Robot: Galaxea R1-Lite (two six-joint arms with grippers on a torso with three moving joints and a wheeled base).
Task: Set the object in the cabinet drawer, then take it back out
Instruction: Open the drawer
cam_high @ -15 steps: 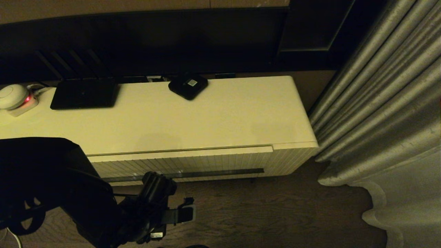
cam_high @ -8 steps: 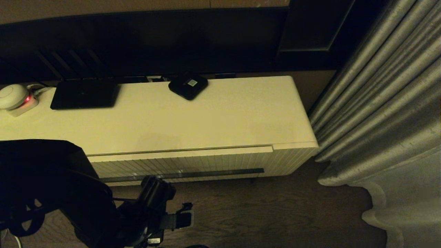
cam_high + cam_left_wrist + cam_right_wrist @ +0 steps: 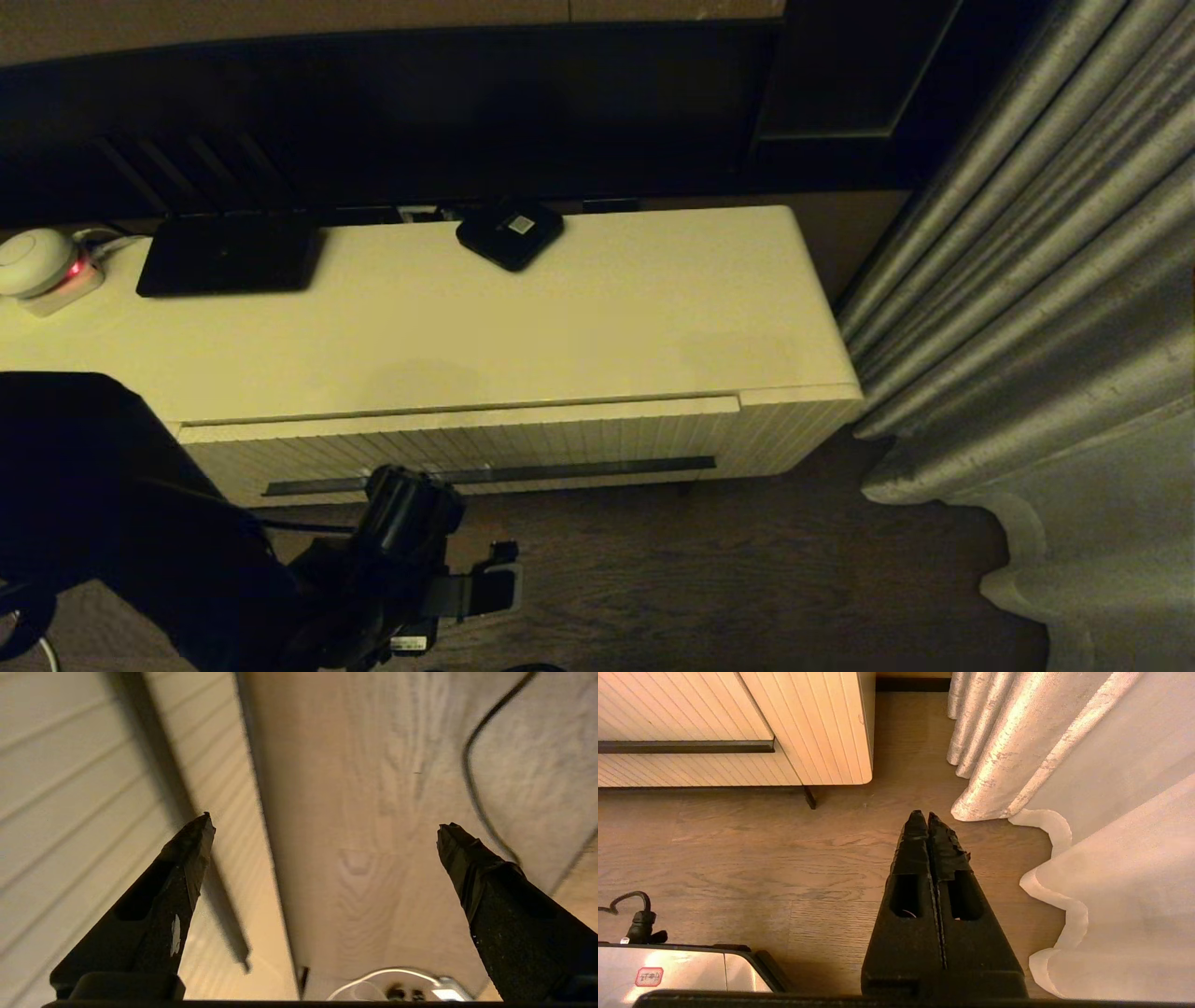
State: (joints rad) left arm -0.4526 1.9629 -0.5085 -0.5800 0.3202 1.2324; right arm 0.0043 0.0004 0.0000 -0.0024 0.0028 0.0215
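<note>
Drawer shut, umbrella out of sight

Left gripper [image 3: 322, 826] hangs low before the cabinet drawer [image 3: 485, 446], jaws wide and empty, near its bar handle [image 3: 560, 470]. The drawer front sits closed; the umbrella shows in no view, so I cannot tell which stage this is. Right gripper [image 3: 923, 816] idles over the floor [image 3: 784, 858], jaws pressed together.

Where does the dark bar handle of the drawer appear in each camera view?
Head view: bar handle low on the ribbed drawer front, centre.
Left wrist view: dark strip on the ribs.
Right wrist view: handle end, upper left.
Shared landmark: the ribbed front.
</note>
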